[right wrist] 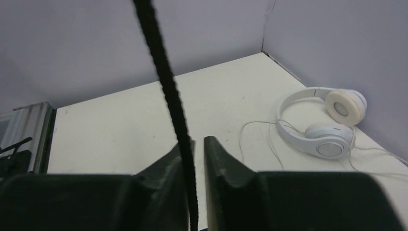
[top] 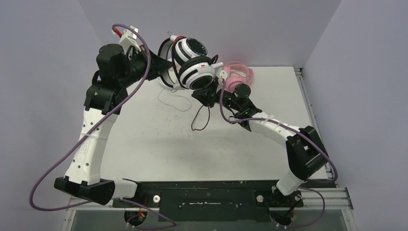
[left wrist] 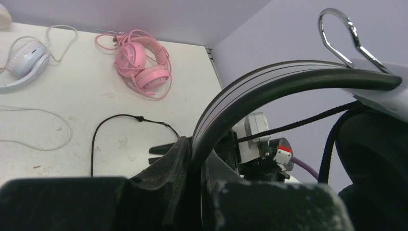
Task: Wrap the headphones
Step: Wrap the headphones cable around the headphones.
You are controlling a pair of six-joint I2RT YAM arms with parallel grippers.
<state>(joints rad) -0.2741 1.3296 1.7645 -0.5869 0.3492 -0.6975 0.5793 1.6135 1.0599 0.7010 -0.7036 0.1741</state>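
Note:
My left gripper (top: 162,67) (left wrist: 199,149) is shut on the black headband (left wrist: 269,82) of the black-and-white headphones (top: 193,62) and holds them up above the table's back. Their thin black cable (top: 202,118) (right wrist: 168,86) hangs down and runs between the fingers of my right gripper (top: 208,96) (right wrist: 198,142). Those jaws stand narrowed to a slit around the cable, which lies against the left finger. The pink headphones (top: 238,74) (left wrist: 144,65) lie at the back of the table with their cable around them. The white headphones (left wrist: 24,60) (right wrist: 322,137) lie on the table and are hidden in the top view.
A loose white cable (top: 175,101) (left wrist: 43,130) trails over the white table (top: 159,144). Part of the black cable (left wrist: 120,127) rests on the table surface. Walls close the back and both sides. A metal rail (top: 308,96) runs along the table's right edge.

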